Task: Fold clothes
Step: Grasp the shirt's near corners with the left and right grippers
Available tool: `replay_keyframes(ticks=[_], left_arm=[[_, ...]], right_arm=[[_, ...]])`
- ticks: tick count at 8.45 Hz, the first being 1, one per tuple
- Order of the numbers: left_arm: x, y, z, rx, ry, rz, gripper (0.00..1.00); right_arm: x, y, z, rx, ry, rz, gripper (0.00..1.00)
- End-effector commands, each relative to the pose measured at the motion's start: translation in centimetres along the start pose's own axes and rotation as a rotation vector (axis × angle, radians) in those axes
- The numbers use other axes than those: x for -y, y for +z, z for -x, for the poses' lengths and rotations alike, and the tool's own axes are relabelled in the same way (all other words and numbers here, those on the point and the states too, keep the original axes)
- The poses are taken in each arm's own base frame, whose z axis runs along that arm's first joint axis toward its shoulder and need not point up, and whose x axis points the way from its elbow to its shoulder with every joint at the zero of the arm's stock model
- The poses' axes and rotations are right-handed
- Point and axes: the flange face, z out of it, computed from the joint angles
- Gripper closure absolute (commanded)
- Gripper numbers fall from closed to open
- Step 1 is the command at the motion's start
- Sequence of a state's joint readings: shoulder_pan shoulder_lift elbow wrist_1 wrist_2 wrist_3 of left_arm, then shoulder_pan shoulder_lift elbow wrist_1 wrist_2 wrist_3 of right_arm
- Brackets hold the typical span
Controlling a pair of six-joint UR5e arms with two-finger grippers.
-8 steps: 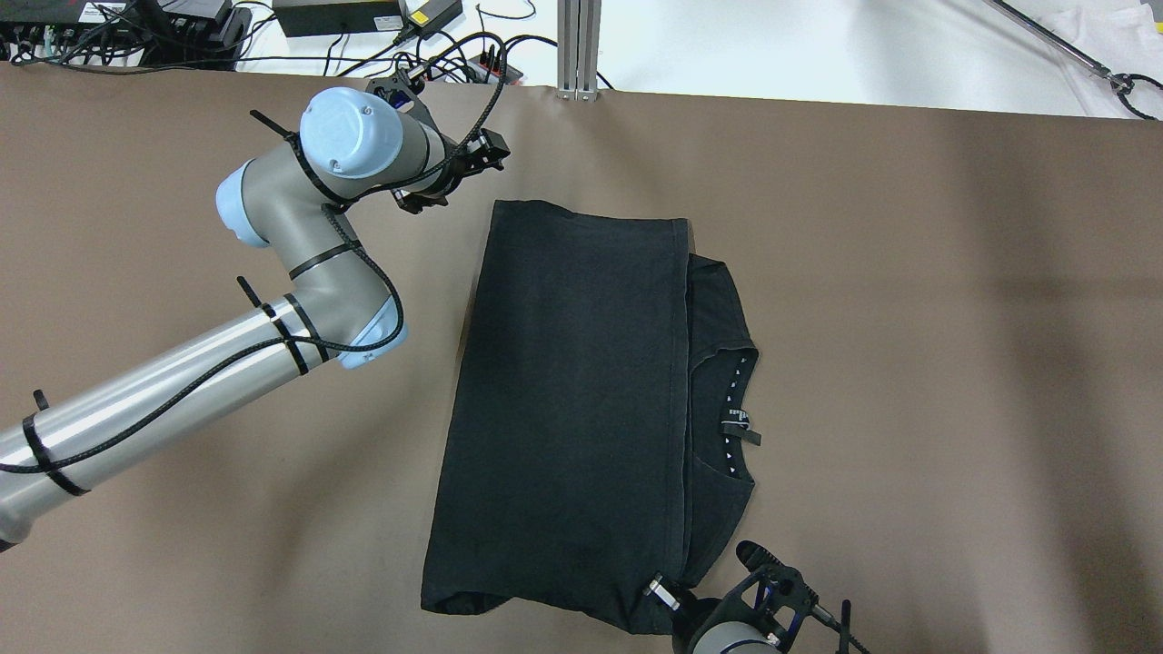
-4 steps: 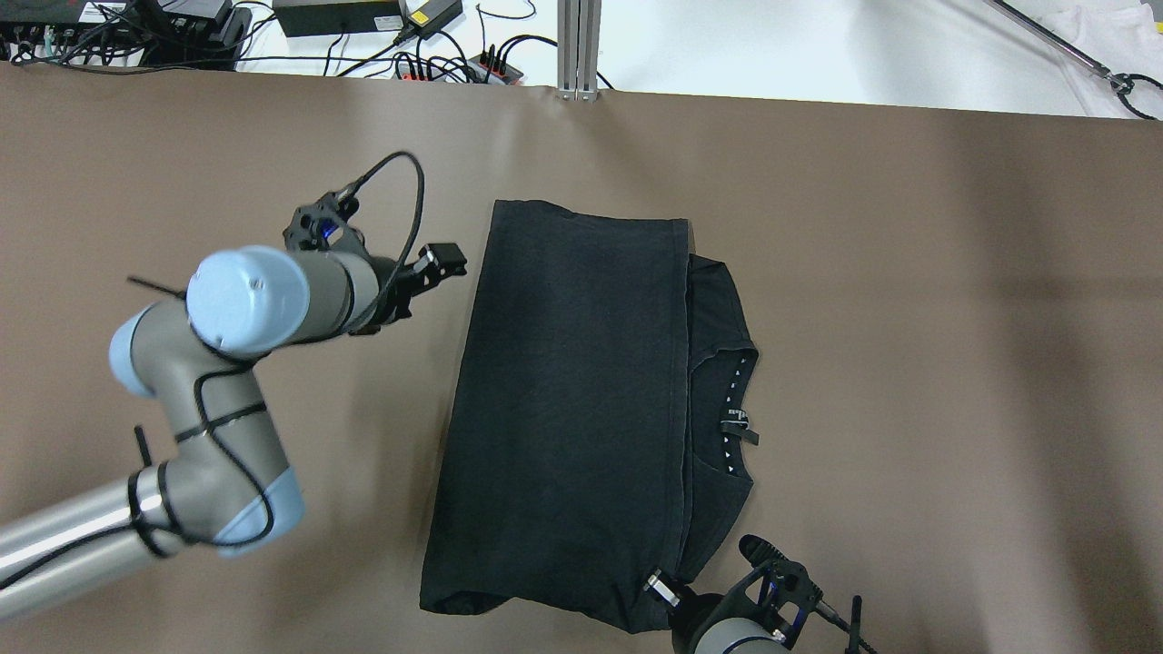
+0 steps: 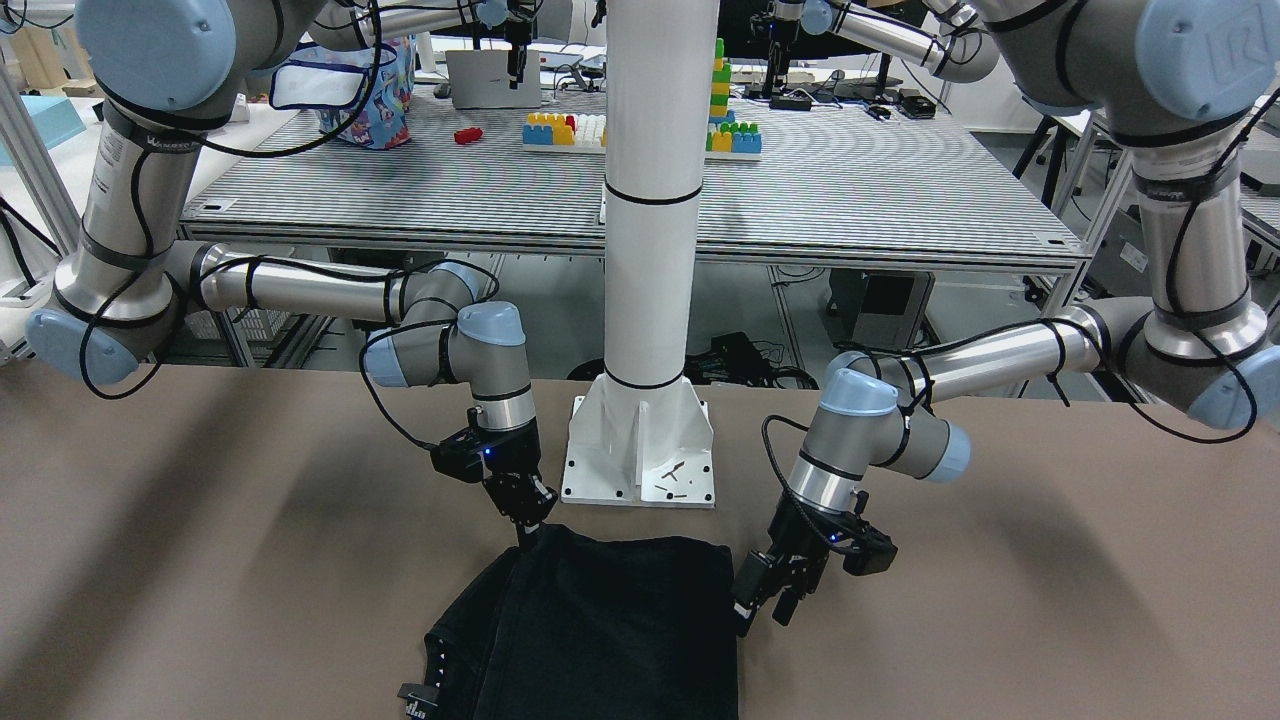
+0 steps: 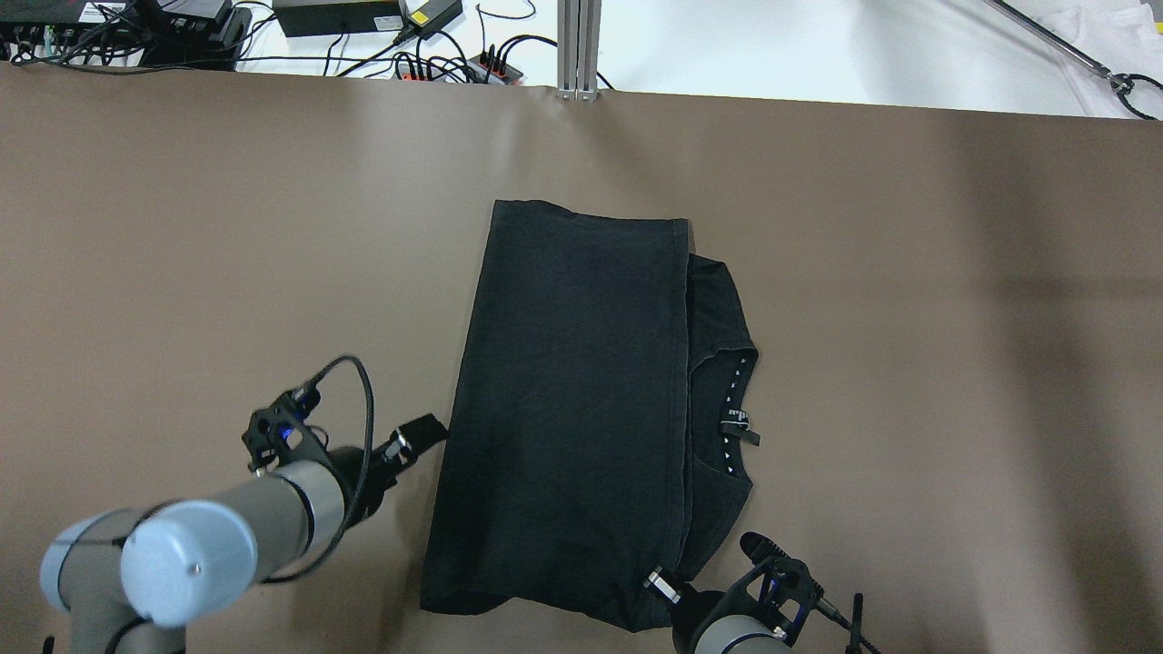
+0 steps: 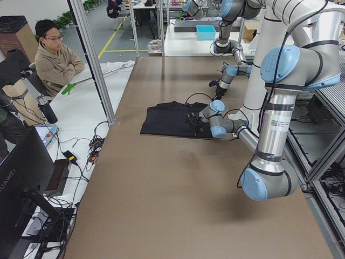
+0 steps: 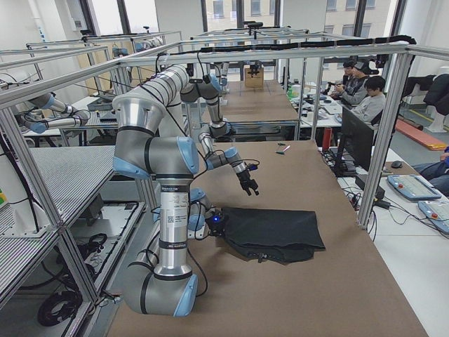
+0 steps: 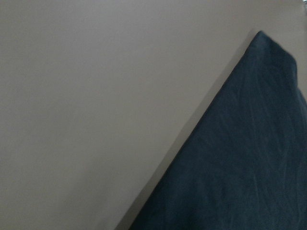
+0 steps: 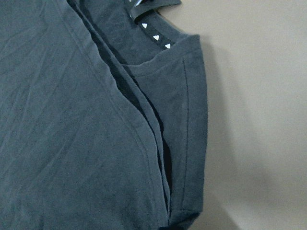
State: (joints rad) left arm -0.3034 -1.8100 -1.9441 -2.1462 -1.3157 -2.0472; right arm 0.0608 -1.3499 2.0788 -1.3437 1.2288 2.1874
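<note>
Folded black shirt [image 4: 563, 409] lay mid-bench [image 4: 909, 318]. The right pincer [image 4: 656, 584] pinched closed on its 5 o'clock corner; the left pincer [image 4: 429, 429], fingers spread and empty, hovered at 8 o'clock.

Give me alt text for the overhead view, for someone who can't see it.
A folded black shirt lies on a brown table. The left gripper is close beside its left edge; the right gripper meets its bottom right corner.
</note>
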Motion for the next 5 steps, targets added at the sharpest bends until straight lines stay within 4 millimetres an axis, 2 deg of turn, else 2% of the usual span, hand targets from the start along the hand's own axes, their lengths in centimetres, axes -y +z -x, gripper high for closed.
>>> replay_keyframes(ticks=[1,2,3,5], left_arm=[[-10.0,-1.8,6.5,-0.005,0.002,0.006,0.04],[-11.9,-2.0,7.7,-0.004,-0.014,0.008,0.1],[-12.6,-1.3,8.9,0.006,-0.005,-0.002,0.14],[-12.8,-1.3,9.1,0.006,-0.007,0.001,0.33]], right_arm=[[0.6,0.1,0.3,0.003,0.005,-0.009,1.0],[0.6,0.1,0.3,0.004,0.005,-0.01,1.0],[0.7,0.1,0.3,0.004,0.006,-0.011,1.0],[1.0,0.1,0.4,0.005,0.008,-0.016,1.0]])
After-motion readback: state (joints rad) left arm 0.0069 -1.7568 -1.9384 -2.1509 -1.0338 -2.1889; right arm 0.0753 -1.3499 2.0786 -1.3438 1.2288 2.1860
